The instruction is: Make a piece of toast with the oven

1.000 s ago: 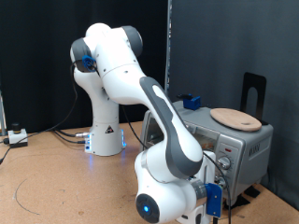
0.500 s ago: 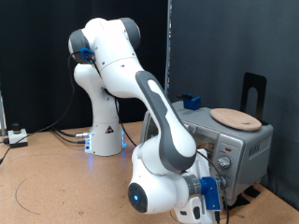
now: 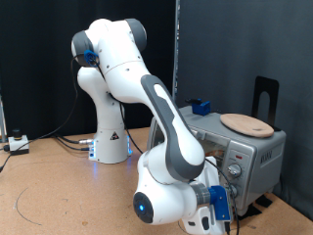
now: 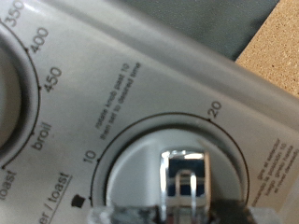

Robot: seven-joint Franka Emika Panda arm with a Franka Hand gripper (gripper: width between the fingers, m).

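1. Your arm [image 3: 161, 117] folds down in front of the oven [image 3: 240, 147], which sits at 3 o'clock in the exterior view; a wooden plate [image 3: 246, 123] rests on top.
2. Gripper [image 3: 223, 204] is right at the knob panel; it's clenched.
3. Timer knob [image 4: 189, 175] fills the wrist view. Stay square on its chrome ridge and turn past the 10 mark, as the label says.
4. Toast: not visible anywhere.
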